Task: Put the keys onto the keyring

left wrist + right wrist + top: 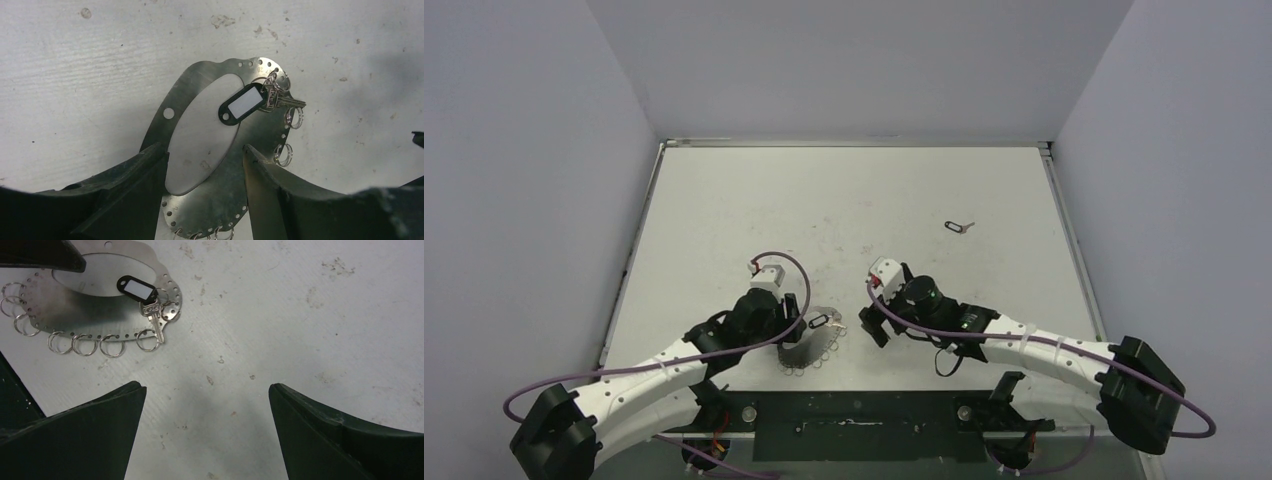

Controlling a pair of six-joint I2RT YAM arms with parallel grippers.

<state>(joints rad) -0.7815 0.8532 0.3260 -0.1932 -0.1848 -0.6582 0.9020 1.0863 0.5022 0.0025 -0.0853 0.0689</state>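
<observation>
The keyring [200, 210] [819, 350] is a flat silvery oval plate with a large hole, edged with several tiny rings. It lies on the table in front of the left arm and shows in the right wrist view [60, 305]. One small silver key [286, 102] with a black oblong tag [242, 104] hangs from a ring on its rim [156, 322]. A second key with a black tag [959, 226] lies alone far right. My left gripper [202, 155] is open, its fingers astride the plate. My right gripper [207, 390] is open and empty over bare table, right of the keyring.
The white table top [854, 200] is scuffed and walled at the back and on both sides. The left gripper's finger [40, 252] crosses the top left of the right wrist view. The two grippers stand close together near the front edge.
</observation>
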